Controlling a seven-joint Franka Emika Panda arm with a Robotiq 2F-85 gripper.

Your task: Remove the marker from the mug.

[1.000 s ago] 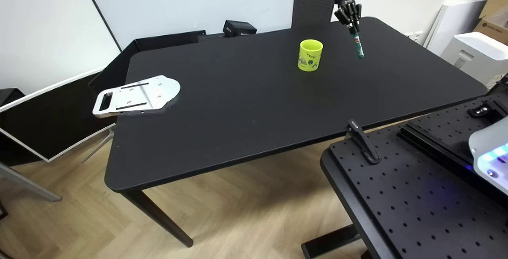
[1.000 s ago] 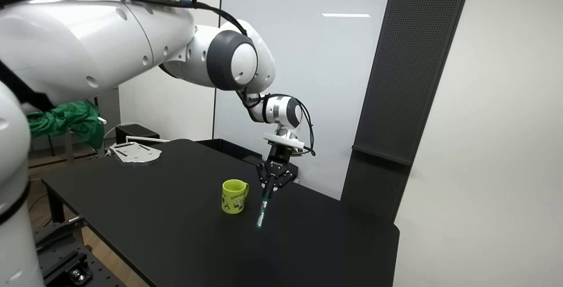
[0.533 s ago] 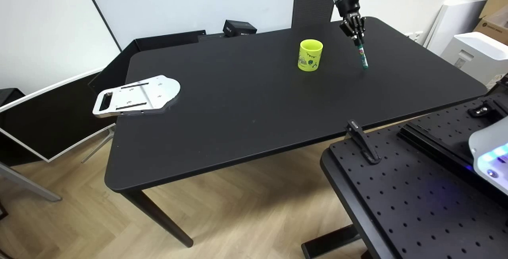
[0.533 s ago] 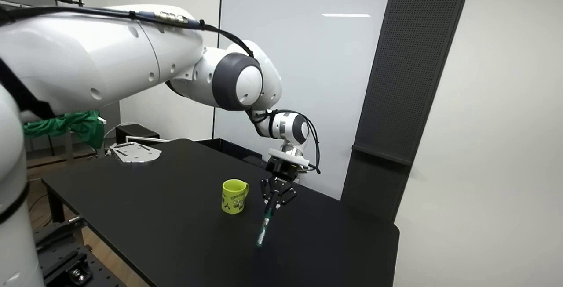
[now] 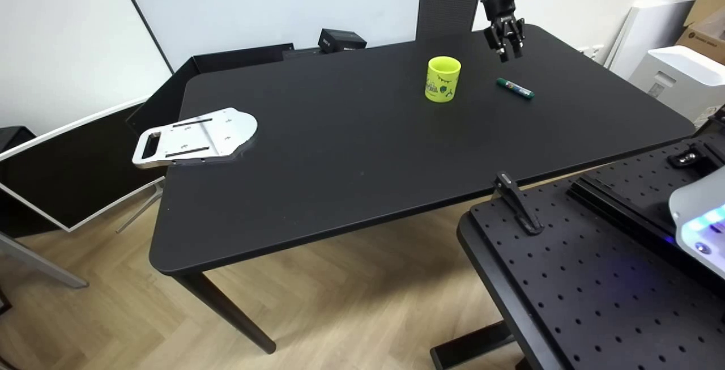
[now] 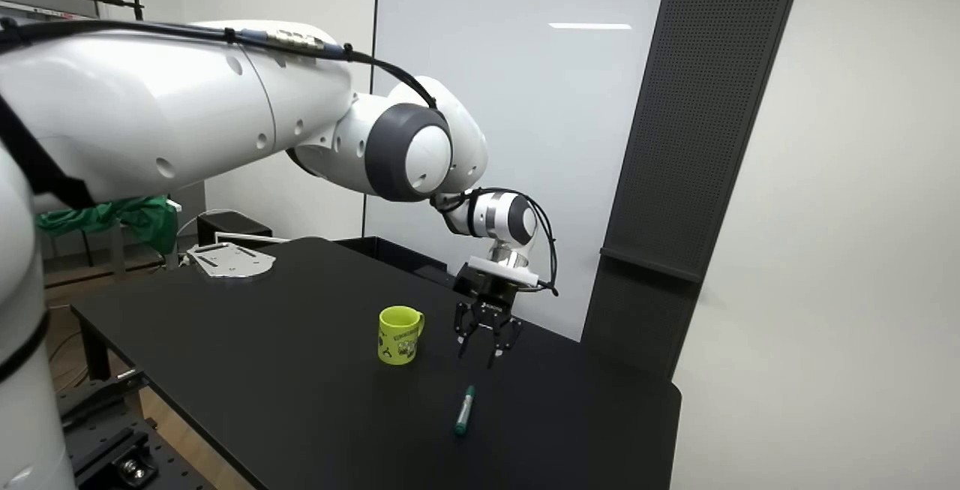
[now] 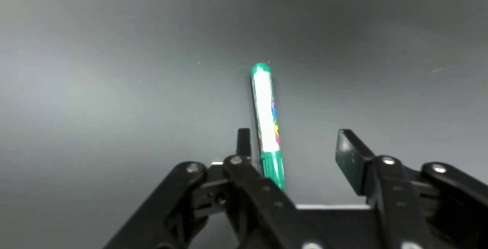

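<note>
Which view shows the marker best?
The wrist view: the marker appears largest, its white barrel and colored marks clear, though the gripper slightly covers its lower end. Both exterior views show it whole but small on the table.

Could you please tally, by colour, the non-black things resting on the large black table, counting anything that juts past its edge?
Lime yellow: 1, the mug
Green with a pale label: 1, the marker
White: 1, the flat slotted plate
Total: 3
</note>
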